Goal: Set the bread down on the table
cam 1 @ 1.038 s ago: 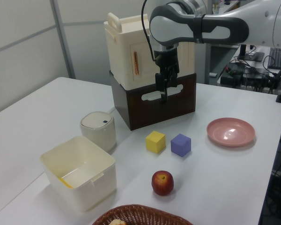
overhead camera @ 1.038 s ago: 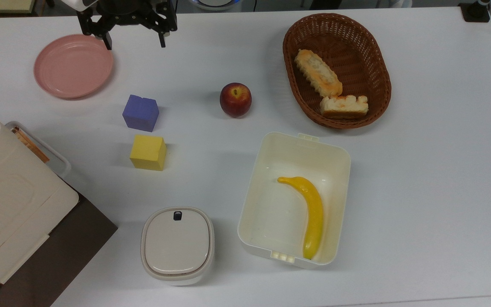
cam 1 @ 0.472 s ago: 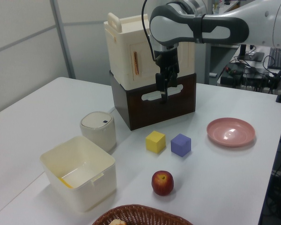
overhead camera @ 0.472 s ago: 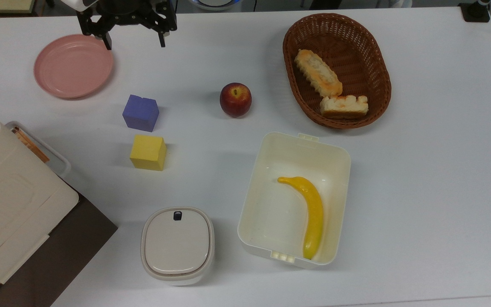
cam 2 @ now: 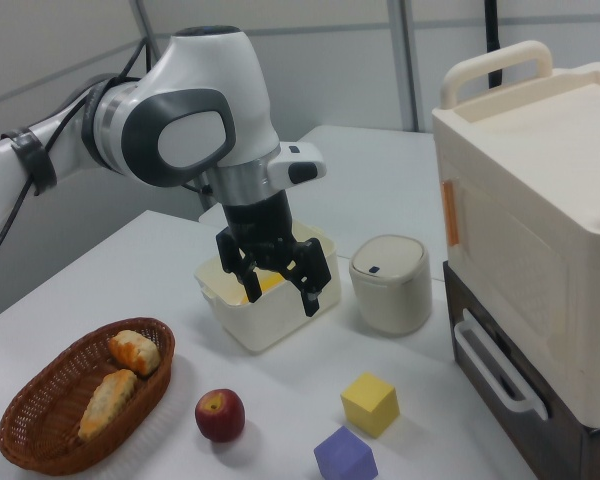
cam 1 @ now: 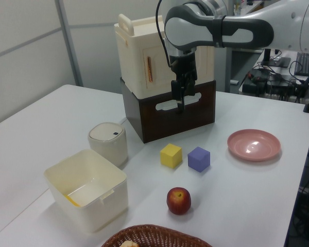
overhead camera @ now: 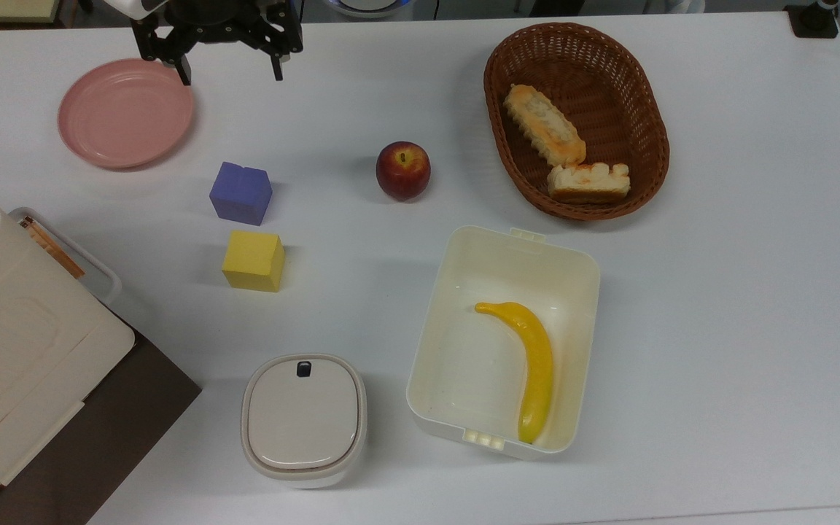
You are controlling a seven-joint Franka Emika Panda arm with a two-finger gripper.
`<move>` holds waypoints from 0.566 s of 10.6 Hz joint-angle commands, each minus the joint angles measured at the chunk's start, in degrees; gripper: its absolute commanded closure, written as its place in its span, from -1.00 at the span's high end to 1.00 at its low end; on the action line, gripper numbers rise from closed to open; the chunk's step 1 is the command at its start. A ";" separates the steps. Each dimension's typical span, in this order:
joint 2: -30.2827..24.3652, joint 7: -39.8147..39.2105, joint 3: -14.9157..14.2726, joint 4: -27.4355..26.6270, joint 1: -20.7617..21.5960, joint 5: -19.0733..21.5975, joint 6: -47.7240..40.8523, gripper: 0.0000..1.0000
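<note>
Bread (overhead camera: 588, 182) lies against wicker basket's (overhead camera: 646, 109) rim.

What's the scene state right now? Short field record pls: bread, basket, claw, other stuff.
bread: short chunky piece, lying in the basket, touching the near end of the longer loaf
basket: brown wicker, on the table, top view's upper right
claw: open, empty, at the top view's upper left near the pink plate, far from the basket
box: cream, open, holds a banana
loose on table: apple, purple cube, yellow cube, lidded bin
task status: bread not yet picked
</note>
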 commanded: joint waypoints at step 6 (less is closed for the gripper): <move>-0.86 -1.19 1.16 -1.78 1.38 0.51 -1.22 1.00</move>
